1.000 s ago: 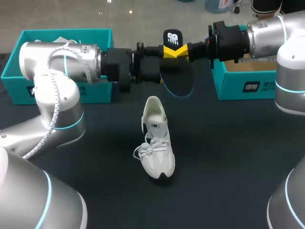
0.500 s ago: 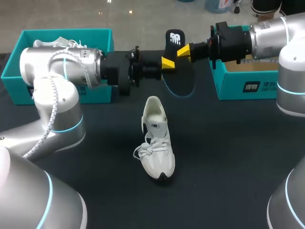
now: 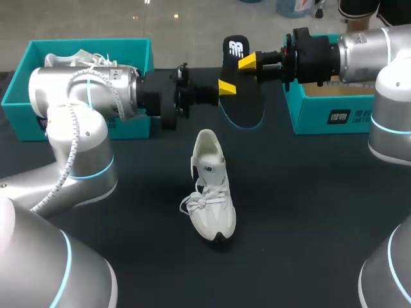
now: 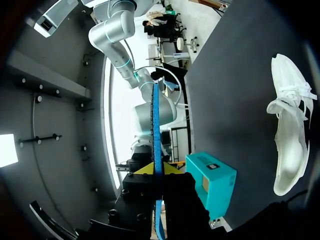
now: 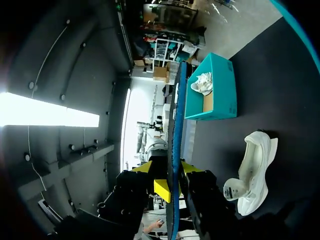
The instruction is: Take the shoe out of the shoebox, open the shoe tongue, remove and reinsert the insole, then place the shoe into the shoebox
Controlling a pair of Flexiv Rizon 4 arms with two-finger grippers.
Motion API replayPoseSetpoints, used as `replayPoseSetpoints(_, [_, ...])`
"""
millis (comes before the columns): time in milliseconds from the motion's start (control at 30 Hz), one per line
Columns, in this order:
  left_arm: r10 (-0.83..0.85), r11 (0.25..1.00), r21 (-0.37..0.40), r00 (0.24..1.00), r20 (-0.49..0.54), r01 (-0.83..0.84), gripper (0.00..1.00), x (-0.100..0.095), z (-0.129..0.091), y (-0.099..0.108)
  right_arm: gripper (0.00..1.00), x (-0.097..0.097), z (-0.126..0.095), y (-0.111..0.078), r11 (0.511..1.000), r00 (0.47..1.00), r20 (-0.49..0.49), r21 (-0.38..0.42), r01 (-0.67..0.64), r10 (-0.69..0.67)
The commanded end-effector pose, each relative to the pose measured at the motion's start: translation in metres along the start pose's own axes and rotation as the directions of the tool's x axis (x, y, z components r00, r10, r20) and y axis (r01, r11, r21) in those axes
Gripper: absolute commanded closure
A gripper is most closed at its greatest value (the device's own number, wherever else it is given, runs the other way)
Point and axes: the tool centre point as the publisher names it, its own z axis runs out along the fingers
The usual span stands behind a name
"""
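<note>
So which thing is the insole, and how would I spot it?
Start at the dark table and find the white shoe in its middle. Just beyond it, held up in the air by the left gripper, is the insole. It alone is thin, flat, foot-shaped and black, with a white mark at its upper end.

Dark table (image 3: pixel 321 212) carrying one shoe and two boxes.
A white lace-up shoe (image 3: pixel 210 192) rests on its sole near the middle of the black surface. Its toe points toward the robot's side, its heel opening faces the far side, and its laces lie loose across the top. A teal shoebox (image 3: pixel 131 125) stands open at the far left. A second teal shoebox (image 3: pixel 327 117) stands open at the far right. Both boxes sit well apart from the shoe.
</note>
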Motion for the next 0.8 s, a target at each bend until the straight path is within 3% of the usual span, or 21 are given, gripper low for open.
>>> replayPoseSetpoints(33, [0.0, 1.0, -0.004, 1.0, -0.003, 0.0, 1.0, -0.001, -0.006, -0.001, 0.0, 0.0, -0.017, -0.017, 1.0, 1.0, -0.011, -0.03, 0.0, 0.0])
replayPoseSetpoints(500, [-0.011, 1.0, -0.023, 1.0, -0.017, 0.01, 1.0, 0.0, -0.026, -0.001, 0.0, -0.004, -0.08, -0.046, 1.0, 1.0, -0.012, -0.019, 0.013, -0.014])
replayPoseSetpoints(800, [-0.018, 1.0, -0.019, 1.0, -0.011, 0.018, 1.0, 0.0, -0.027, 0.001, 0.0, -0.007, -0.086, -0.05, 0.999, 1.0, 0.008, -0.04, 0.009, -0.009])
